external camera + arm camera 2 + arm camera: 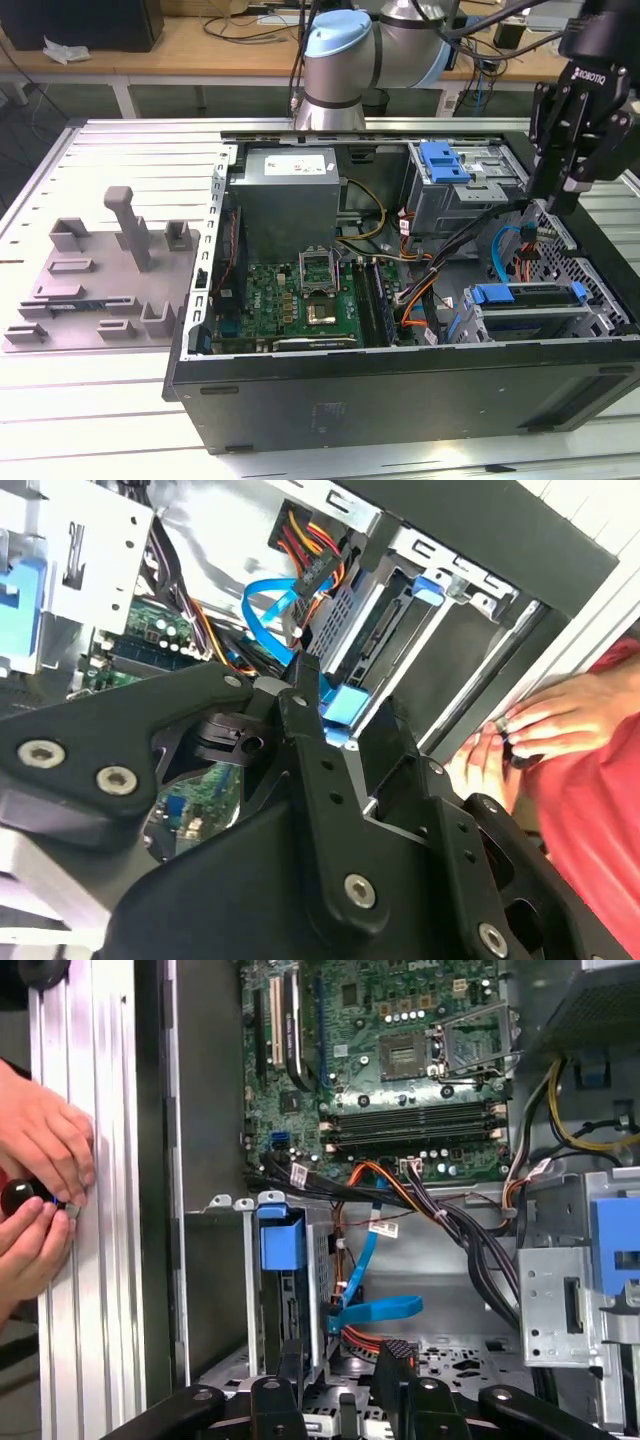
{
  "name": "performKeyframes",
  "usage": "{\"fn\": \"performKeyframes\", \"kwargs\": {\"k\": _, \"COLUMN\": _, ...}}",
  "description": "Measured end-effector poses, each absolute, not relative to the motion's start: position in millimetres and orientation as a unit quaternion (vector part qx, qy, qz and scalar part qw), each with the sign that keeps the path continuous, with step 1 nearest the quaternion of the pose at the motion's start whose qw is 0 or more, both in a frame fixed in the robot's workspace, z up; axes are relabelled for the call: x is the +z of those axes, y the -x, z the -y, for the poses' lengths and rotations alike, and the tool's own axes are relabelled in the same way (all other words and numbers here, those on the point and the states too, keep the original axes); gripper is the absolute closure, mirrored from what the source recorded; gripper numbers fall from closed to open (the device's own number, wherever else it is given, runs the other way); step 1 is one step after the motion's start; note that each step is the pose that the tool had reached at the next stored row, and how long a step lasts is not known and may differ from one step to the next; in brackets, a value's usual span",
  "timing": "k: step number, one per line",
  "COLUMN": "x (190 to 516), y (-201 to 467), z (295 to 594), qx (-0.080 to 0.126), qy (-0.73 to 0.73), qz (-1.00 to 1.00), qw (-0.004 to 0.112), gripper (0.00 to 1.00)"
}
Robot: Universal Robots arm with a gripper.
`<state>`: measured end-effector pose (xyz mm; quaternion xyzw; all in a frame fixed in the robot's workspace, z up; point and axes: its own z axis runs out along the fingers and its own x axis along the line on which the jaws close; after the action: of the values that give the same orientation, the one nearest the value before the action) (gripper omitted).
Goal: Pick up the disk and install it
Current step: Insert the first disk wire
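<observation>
Nothing in the black 2-finger gripper [342, 1360]: partly open, hovering over the open black computer case [400, 400]. Close below, apart from it, seated in the case's bay: the flat silver disk [525, 297] in its bright blue plastic carrier. Farther in, the green motherboard [300, 300]. Beyond, on the slatted metal table [120, 150], a grey plastic fixture [110, 280].
</observation>
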<state>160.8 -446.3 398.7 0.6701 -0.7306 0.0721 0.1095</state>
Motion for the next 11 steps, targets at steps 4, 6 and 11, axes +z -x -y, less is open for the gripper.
{"fn": "performKeyframes", "kwargs": {"k": 4, "x": 396, "y": -163, "z": 446, "qx": 0.069, "qy": -0.649, "qz": 0.749, "qw": 0.112, "gripper": 0.56}}
{"fn": "performKeyframes", "kwargs": {"k": 6, "x": 395, "y": -166, "z": 446, "qx": 0.07, "qy": -0.644, "qz": 0.753, "qw": 0.113, "gripper": 0.56}}
{"fn": "performKeyframes", "kwargs": {"k": 11, "x": 392, "y": -178, "z": 434, "qx": 0.076, "qy": -0.639, "qz": 0.756, "qw": 0.121, "gripper": 0.56}}
